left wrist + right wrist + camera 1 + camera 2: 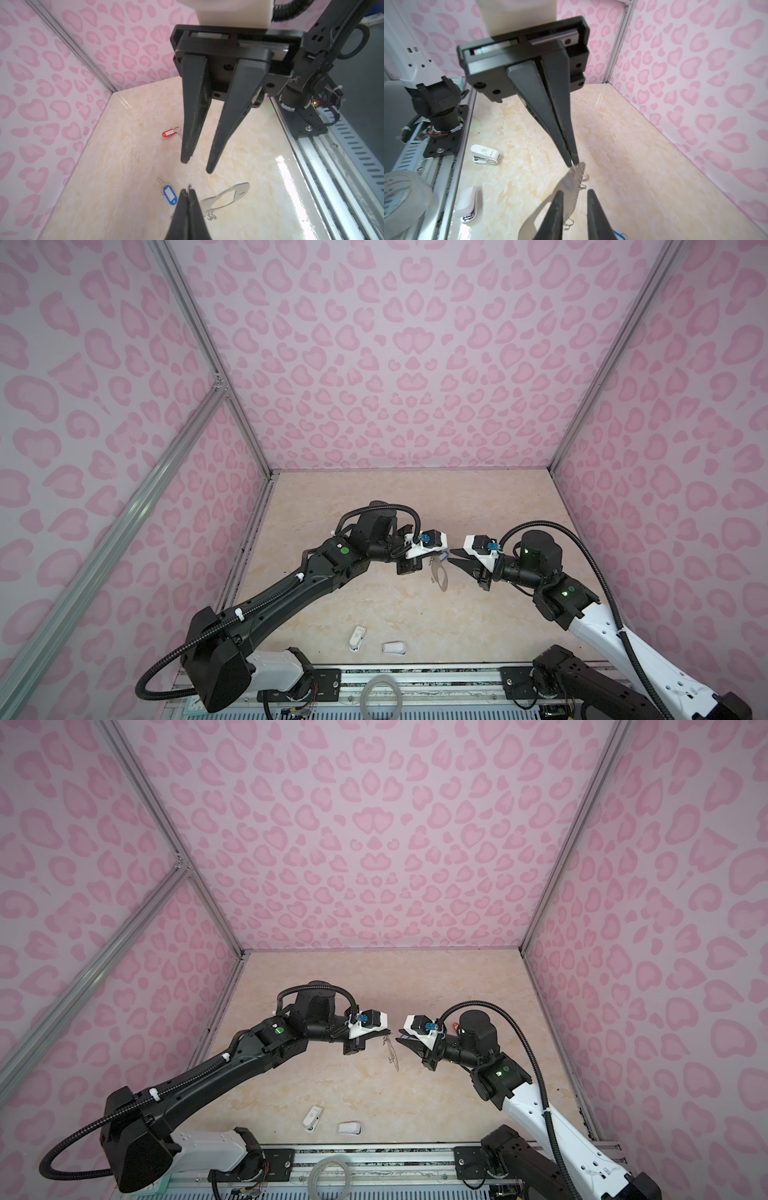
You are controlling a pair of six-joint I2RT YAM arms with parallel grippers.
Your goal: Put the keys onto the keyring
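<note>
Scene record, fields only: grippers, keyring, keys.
left gripper: shut on keyring edge, holding it up
right gripper: open, facing left gripper, tips by the keyring
keyring: in the air, no key on its rings
blue key: lying on table, loose
red key: lying on table, loose, apart from blue key

The left arm (291, 597) and right arm (590, 614) stretch inward, hands nearly tip to tip. The left hand (572, 163) pinches the keyring (569, 181) by its edge; the right hand (197, 165) has its fingers slightly apart.
</note>
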